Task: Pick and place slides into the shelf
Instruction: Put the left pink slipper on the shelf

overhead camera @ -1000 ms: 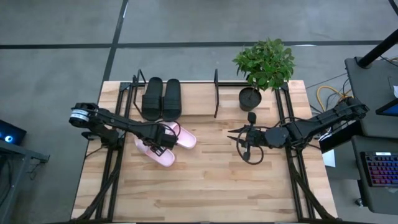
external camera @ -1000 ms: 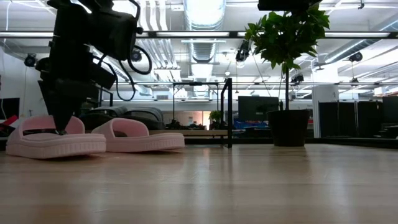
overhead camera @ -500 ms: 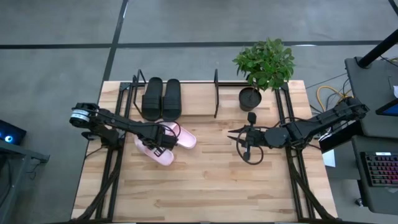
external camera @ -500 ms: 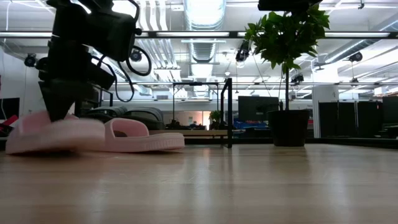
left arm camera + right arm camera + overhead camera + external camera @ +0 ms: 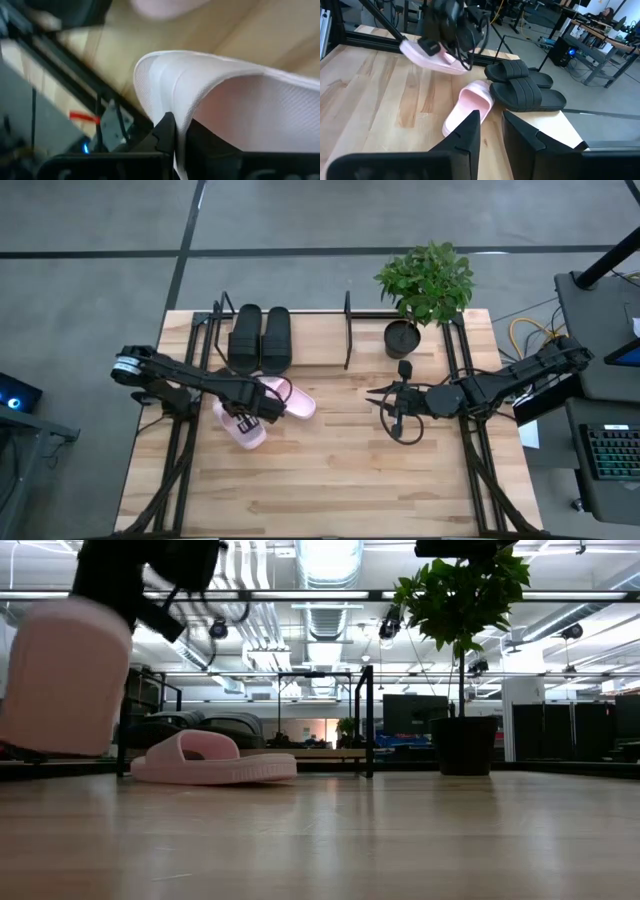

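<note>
My left gripper (image 5: 257, 408) is shut on a pale pink slide (image 5: 238, 426), which hangs above the table at centre left. It also shows in the low view (image 5: 65, 680) and the right wrist view (image 5: 432, 57). The second pink slide (image 5: 293, 401) lies sole down on the table beside it. The black pair (image 5: 260, 340) stands on the shelf's wooden board (image 5: 315, 345) at the far left. My right gripper (image 5: 385, 402) is open and empty at centre right, above the table. My left gripper pinches the pink slide's wide strap at its edge (image 5: 186, 107), one finger under the strap and one on top. The fingers come from above, pointing down. The slide is lifted clear of the table and hangs tipped, its sole (image 5: 60, 690) toward the table's near edge.
A potted plant (image 5: 425, 280) stands at the far right of the table, its pot (image 5: 402, 338) beside the shelf's right upright (image 5: 347, 330). Black arm frames run along both side edges. Bare wood lies across the near half of the table.
My left gripper has gone up with the pink slide. The slide, which lay flat on the table, is now lifted clear and tipped, and it has shifted a little toward the table's left edge. The other pink slide has stayed in place.
</note>
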`<control>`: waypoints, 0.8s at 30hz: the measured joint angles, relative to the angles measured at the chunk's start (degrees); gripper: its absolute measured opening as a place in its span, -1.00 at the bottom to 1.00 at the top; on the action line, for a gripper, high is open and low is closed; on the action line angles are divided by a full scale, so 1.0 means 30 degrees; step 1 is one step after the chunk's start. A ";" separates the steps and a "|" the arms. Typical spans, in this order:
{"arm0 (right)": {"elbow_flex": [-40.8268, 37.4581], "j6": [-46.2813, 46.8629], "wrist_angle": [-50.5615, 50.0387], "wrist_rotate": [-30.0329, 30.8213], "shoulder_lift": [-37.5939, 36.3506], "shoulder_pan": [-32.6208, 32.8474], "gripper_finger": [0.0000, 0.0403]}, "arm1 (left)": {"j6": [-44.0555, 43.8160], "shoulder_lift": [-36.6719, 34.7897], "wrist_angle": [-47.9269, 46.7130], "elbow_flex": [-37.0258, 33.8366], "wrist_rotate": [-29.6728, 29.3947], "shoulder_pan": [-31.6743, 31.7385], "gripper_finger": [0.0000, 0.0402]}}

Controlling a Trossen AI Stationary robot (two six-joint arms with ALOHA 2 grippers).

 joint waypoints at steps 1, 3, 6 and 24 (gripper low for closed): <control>0.0000 0.0000 0.0000 0.0000 0.0000 0.0000 -0.64 | 0.0400 -0.0103 0.0014 0.0516 -0.0162 -0.0120 -0.99; 0.0000 0.0028 0.0005 0.0000 0.0000 0.0000 -0.62 | 0.0901 -0.0252 0.0019 0.1610 -0.0831 -0.0359 -0.99; 0.0000 0.0146 0.0000 -0.0007 0.0000 0.0000 -0.62 | 0.2247 -0.0422 0.0101 0.2991 -0.2456 -0.0901 -1.00; 0.0000 0.0163 0.0007 0.0000 0.0000 0.0000 -0.62 | 1.4573 -0.0448 0.8754 0.4903 -1.4044 -0.0918 -1.00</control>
